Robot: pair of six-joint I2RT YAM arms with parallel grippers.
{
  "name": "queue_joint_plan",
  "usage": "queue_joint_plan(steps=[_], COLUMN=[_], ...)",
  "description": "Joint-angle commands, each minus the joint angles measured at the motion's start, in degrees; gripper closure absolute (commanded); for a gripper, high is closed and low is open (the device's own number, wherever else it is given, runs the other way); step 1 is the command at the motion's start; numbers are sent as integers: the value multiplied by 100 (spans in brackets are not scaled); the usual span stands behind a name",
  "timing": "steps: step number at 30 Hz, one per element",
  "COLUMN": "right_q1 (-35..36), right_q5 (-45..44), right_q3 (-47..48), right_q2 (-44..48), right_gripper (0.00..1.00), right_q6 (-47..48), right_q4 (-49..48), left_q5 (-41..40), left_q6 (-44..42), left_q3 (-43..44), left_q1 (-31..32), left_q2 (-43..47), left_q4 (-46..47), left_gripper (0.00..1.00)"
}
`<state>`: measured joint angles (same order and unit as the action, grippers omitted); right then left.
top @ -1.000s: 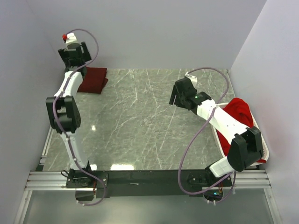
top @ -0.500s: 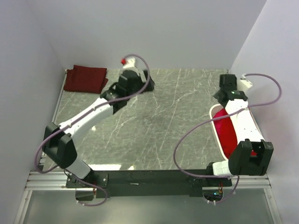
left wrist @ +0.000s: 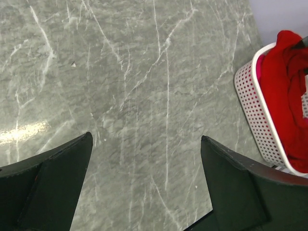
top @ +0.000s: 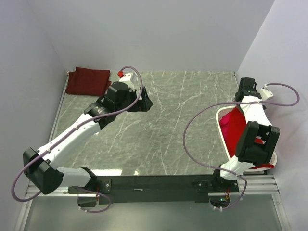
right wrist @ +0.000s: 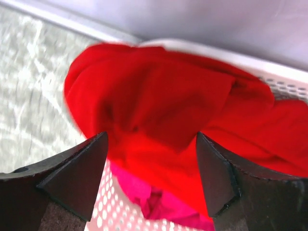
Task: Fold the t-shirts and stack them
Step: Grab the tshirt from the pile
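TOP: folded dark maroon cloth t-shirt (top: pixel 88 81) lies at far-left corner of grey marble surface (top: pixel 159 130), likely the stack's base; unfolded bright red t-shirts (top: pixel 234 126) heaped in white perforated plastic basket (top: pixel 221 132) at right | LEFT WRIST: left fingers (left wrist: pixel 53 178) spread, holding nothing, above mid-surface, probably ready to receive cloth | RIGHT WRIST: right fingers (right wrist: pixel 72 173) parted, unloaded, just above the red heap, pinkish-red shirt (right wrist: pixel 149 202) underneath; placed to pick the next one

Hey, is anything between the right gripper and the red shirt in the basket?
Nothing visible. The right gripper, fingers open, hangs directly over the red shirt, which lies topmost in the white basket.
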<state>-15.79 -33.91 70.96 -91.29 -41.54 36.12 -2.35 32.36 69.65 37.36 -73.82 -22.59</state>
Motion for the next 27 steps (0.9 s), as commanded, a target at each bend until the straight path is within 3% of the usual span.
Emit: queue_joint_plan(steps=[1, 6, 9, 10, 11, 12, 18, 24, 27], right_q1=[-240, -310, -372, -372, -372, -372, -65, 559, 1103], right_q5=[16, -45, -19, 7, 25, 34, -273, -72, 454], right_q3=[261, 164, 234, 234, 243, 252, 462, 1726, 2316], right_q2=[-117, -223, -363, -364, -338, -294, 654, 1955, 2544], right_gripper=[21, 26, 44, 53, 80, 97, 100, 100, 100], right_q6=[-144, -179, -205, -197, -231, -249, -92, 356, 786], right_q4=[-316, -518, -509, -544, -536, -501, -246, 132, -323], left_q5=[182, 182, 182, 182, 182, 182, -89, -196, -248], left_q6=[-318, -423, -415, -415, -406, -397, -406, -379, -406], left_q3=[84, 128, 137, 146, 163, 189, 330, 734, 962], left_q1=[16, 16, 16, 16, 16, 16, 8, -247, -484], left_q2=[166, 35, -53, -62, -80, -80, 183, 447, 526], left_q4=[-193, -202, -167, -167, -184, -193, -237, -334, -430], left_gripper=[1, 0, 1, 0, 1, 1, 1, 2, 2])
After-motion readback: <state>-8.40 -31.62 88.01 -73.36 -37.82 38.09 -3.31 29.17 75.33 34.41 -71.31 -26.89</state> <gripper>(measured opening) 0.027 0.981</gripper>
